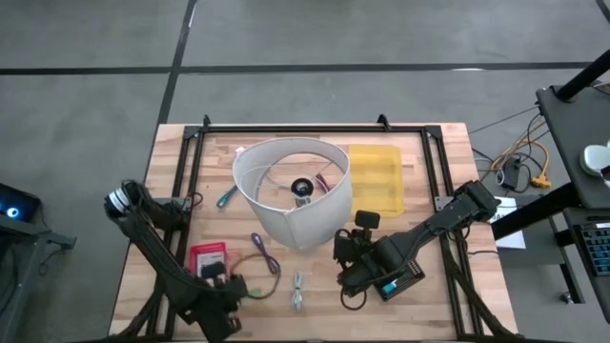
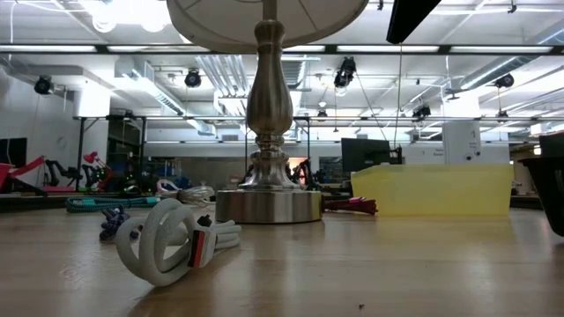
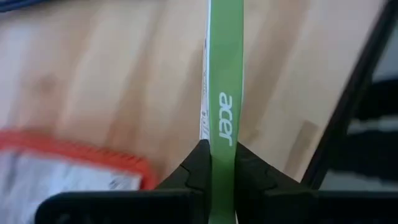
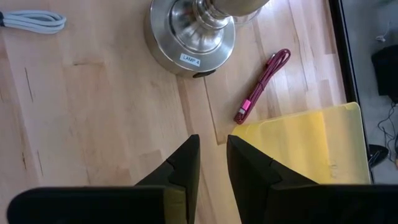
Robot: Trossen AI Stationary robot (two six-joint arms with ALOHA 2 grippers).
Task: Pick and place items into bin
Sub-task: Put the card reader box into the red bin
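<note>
The left gripper is closed on a flat green strip with the word "acer" on it. It holds the strip at its lower end, so that the long part stands out in front of the fingers. I think this grip is chosen so the strip can be carried to the bin and dropped end first. In the high view this gripper is at the near left part of the table, beside a red basket, well apart from the yellow bin.

The right gripper holds nothing. Its fingers are only a little apart, and it hangs over bare wood between the lamp base and the near corner of the bin. Probably it waits there, close to the bin.

The bin lies at the far right of the table, just beside the lamp shade.

I count one lamp, one yellow bin, one green strip, one red basket, one black basket, one magenta cable between lamp and bin, one white coiled cable, one purple cord and one small silvery piece. No item is visible inside the bin.
</note>
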